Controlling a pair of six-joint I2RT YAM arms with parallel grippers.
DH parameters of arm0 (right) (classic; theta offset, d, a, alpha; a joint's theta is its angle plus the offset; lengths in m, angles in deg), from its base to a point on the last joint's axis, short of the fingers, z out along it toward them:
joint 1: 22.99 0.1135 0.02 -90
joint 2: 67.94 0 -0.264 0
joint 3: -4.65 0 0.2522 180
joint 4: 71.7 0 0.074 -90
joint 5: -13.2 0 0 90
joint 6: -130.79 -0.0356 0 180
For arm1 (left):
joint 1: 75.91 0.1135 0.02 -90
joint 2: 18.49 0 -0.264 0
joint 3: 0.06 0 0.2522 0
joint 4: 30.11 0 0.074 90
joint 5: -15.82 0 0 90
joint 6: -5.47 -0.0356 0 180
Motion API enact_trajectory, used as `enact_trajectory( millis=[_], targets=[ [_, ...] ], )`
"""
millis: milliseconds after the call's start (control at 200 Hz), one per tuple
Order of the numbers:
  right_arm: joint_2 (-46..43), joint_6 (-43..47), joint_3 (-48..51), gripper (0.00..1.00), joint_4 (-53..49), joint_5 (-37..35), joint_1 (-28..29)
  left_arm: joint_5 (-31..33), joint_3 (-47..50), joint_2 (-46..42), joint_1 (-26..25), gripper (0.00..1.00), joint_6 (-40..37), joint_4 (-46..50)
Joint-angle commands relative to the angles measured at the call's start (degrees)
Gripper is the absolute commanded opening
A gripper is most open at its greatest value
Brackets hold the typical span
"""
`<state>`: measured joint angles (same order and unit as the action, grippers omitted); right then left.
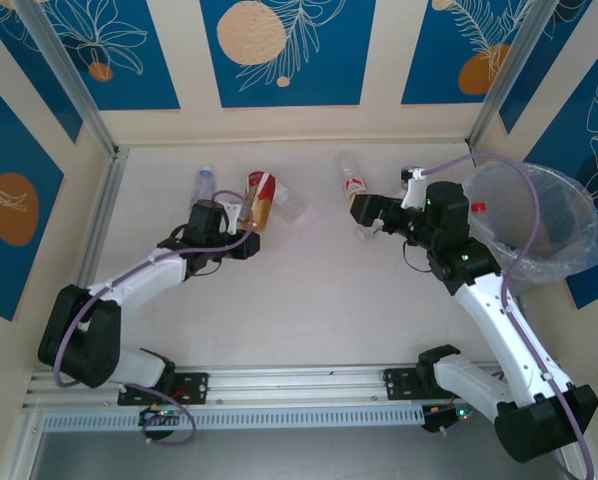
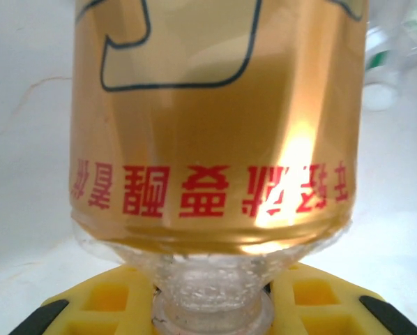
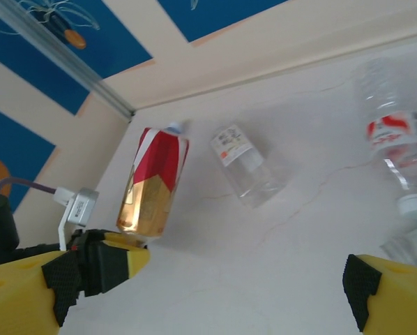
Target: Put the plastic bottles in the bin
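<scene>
My left gripper [image 1: 244,222] is shut on the neck of a gold and red bottle [image 1: 260,198], which is held up off the table. In the left wrist view that neck sits between the yellow fingers [image 2: 90,300], below the gold label of the bottle [image 2: 215,125]. My right gripper [image 1: 365,214] is open and holds nothing, just below a clear bottle with a red label [image 1: 353,180]. Its wrist view shows the gold bottle [image 3: 153,183], a clear bottle [image 3: 247,167] and the red-label bottle [image 3: 397,139]. The bin [image 1: 569,250] stands at the right edge.
A clear bottle with a blue cap [image 1: 205,182] lies left of the left gripper. Another clear bottle [image 1: 291,203] lies just right of the gold one. A red-capped bottle [image 1: 478,207] rests inside the bin's bag. Walls close the table at the back and both sides.
</scene>
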<state>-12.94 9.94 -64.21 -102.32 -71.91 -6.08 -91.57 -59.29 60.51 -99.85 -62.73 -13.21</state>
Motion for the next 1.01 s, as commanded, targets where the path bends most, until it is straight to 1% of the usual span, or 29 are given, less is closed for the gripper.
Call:
enact_trajectory(
  millis=[0, 155, 245, 340, 415, 540, 650, 735, 890, 1000],
  targets=[
    [1.17, -4.52, 0.64, 1.00, 5.09, 8.11, 0.51, -10.12, 1.43, -3.93, -0.67, 0.00, 4.03, -8.99],
    [4.01, -6.15, 0.35, 1.00, 9.59, 15.50, 0.67, -20.34, 2.03, -5.56, -1.76, 0.00, 7.04, -14.34],
    [5.22, -6.75, 0.16, 0.99, 11.96, 18.85, 0.67, -25.75, 3.68, -6.09, -2.20, 0.00, 12.35, -22.71],
    [6.20, -8.02, 0.49, 0.99, 15.21, 21.59, 0.72, -28.32, 5.33, -6.94, -2.65, 0.00, 18.25, -30.90],
    [7.21, -9.73, 0.68, 0.99, 18.68, 23.80, 0.71, -29.57, 5.42, -7.56, -3.27, 0.00, 21.03, -34.04],
    [9.83, -10.81, -0.71, 0.99, 21.81, 26.19, 1.57, -30.40, 3.89, -9.06, -4.92, 0.00, 20.80, -32.74],
    [12.77, -10.05, -3.17, 0.99, 22.11, 26.64, 2.96, -30.47, 1.91, -9.75, -6.77, 0.00, 18.33, -28.96],
    [14.82, -10.01, -4.66, 0.99, 24.40, 27.96, 3.91, -30.21, 0.56, -9.53, -8.22, 0.00, 16.83, -27.00],
    [17.68, -10.28, -6.41, 0.99, 29.80, 29.98, 5.59, -30.57, -0.99, -7.89, -10.46, 0.00, 16.43, -27.67],
    [18.86, -10.98, -6.04, 0.99, 35.09, 31.64, 5.92, -32.47, -1.46, -6.49, -11.18, 0.00, 17.47, -30.38]
  ],
)
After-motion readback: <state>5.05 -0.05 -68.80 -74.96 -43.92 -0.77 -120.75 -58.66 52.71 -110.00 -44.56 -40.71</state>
